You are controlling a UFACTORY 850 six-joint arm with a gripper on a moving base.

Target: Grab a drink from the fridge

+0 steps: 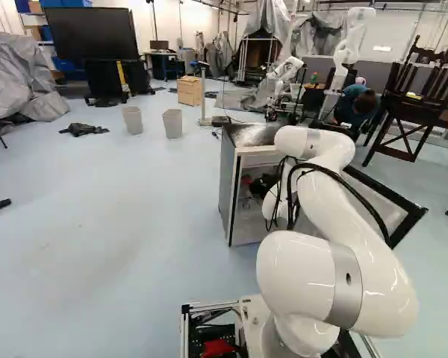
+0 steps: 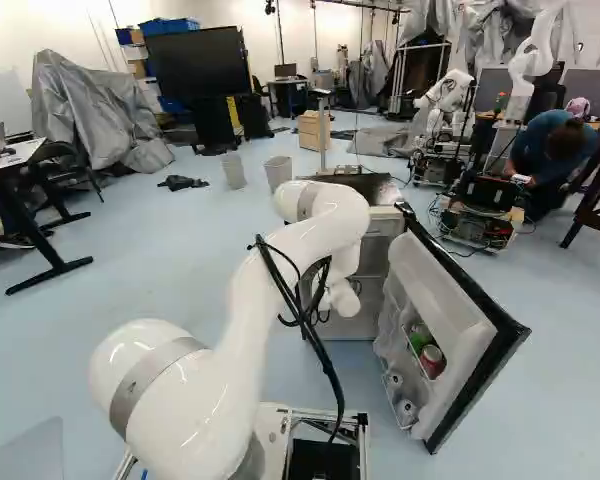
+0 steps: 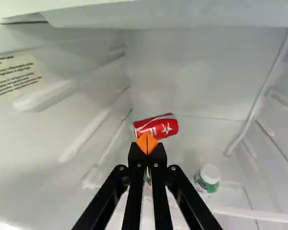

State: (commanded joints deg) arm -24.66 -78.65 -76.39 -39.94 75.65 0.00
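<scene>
My gripper (image 1: 266, 184) is partly hidden by the arm inside the open fridge (image 1: 225, 183). In the wrist view the gripper (image 3: 147, 143) is shut, its orange pads meeting with nothing between them. A red can (image 3: 156, 125) lies on its side near the fridge's back wall, just beyond the fingertips; whether they touch cannot be told. Beside the fingers stands a small bottle (image 3: 210, 177) with a white cap and green label. Something small is mostly hidden beneath the fingers. The fridge door (image 2: 462, 325) stands open, with a green can (image 2: 420, 337) and a red can (image 2: 433, 361) in its shelf.
A fridge ledge (image 3: 182, 14) and ribbed side walls surround the gripper. The open door reaches out to the arm's right. Two grey bins (image 1: 172, 124) and a wooden cabinet (image 1: 189, 91) stand beyond the fridge. Another robot (image 2: 445, 95) is farther back.
</scene>
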